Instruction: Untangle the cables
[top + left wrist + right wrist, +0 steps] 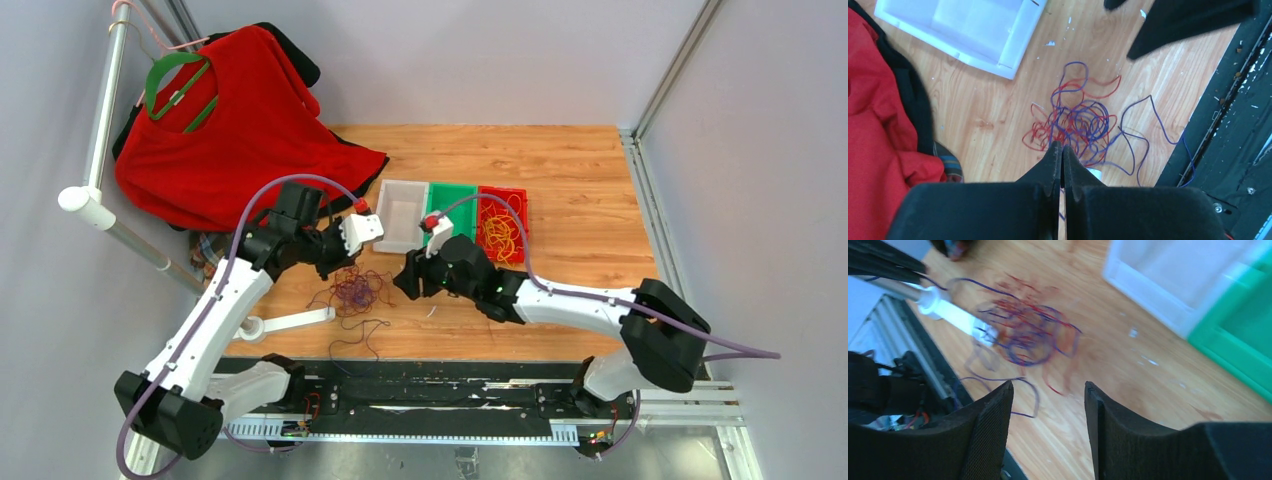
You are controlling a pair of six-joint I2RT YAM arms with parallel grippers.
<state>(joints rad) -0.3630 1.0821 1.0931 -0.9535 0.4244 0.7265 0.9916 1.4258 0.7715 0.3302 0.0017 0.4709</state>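
Note:
A tangle of thin red and purple cables point(352, 290) point(1080, 122) point(1023, 335) lies on the wooden table between the arms. One purple strand point(365, 335) trails from it toward the near edge. My left gripper point(340, 266) point(1062, 145) is shut, its tips high above the tangle's edge. Strands lie below them, and a purple one shows in the slit behind. My right gripper point(408, 280) point(1048, 387) hovers open just right of the tangle with nothing between its fingers. Yellow-orange cables point(500, 232) lie in the red bin.
A clear bin point(400, 215), a green bin point(455, 200) and a red bin point(518, 195) stand in a row behind the tangle. A white rod point(290, 322) lies left of it. A red shirt point(240, 130) on a hanger covers the back left.

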